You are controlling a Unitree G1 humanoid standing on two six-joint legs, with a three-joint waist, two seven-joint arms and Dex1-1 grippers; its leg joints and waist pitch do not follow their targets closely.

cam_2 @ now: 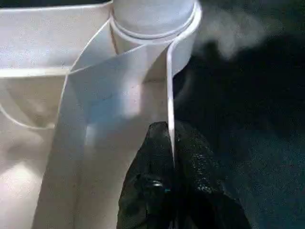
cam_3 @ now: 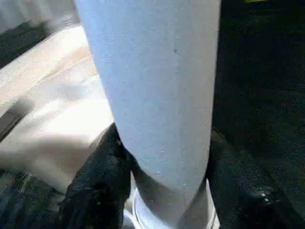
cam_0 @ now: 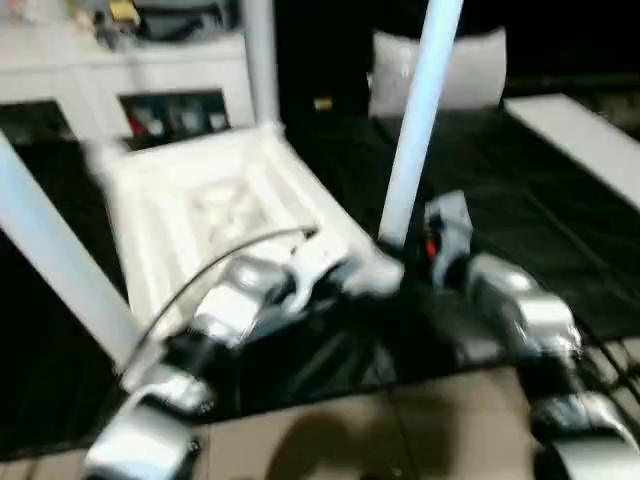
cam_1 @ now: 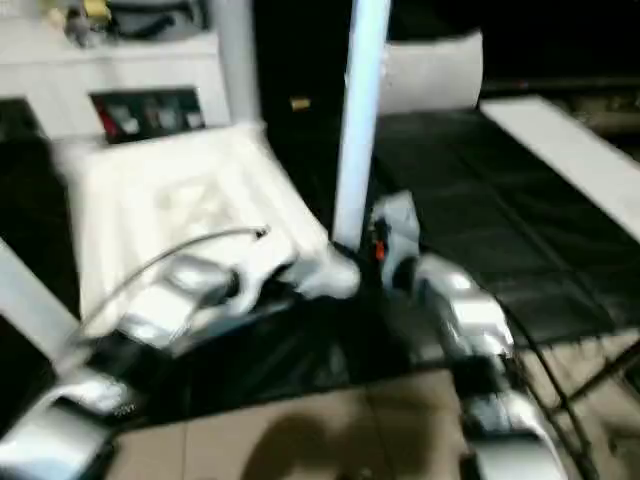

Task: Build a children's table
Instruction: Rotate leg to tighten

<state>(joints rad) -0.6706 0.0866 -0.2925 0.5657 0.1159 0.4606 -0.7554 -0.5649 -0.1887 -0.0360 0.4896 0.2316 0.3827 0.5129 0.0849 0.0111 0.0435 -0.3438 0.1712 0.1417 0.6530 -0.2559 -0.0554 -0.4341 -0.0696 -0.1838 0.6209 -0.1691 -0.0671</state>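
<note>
The children's table top [cam_0: 210,210] lies upside down on the black-covered work table, ribbed side up. A white leg [cam_0: 420,110] stands upright in its near right corner socket [cam_2: 152,24]. My right gripper [cam_3: 162,157] holds this leg low down, just above the socket, with a black finger [cam_3: 100,176] on either side. My left gripper [cam_2: 169,131] is shut on the thin rim wall [cam_2: 169,81] of the top, close to the same socket. Two more legs rise from the top, one at the near left [cam_0: 50,260] and one at the far side [cam_0: 258,60].
A white cabinet [cam_0: 130,70] stands behind the work table. A white bag-like object [cam_0: 470,70] lies at the back right. A long white board [cam_0: 580,135] lies along the right side. Tan floor [cam_0: 400,430] shows beyond the table's near edge.
</note>
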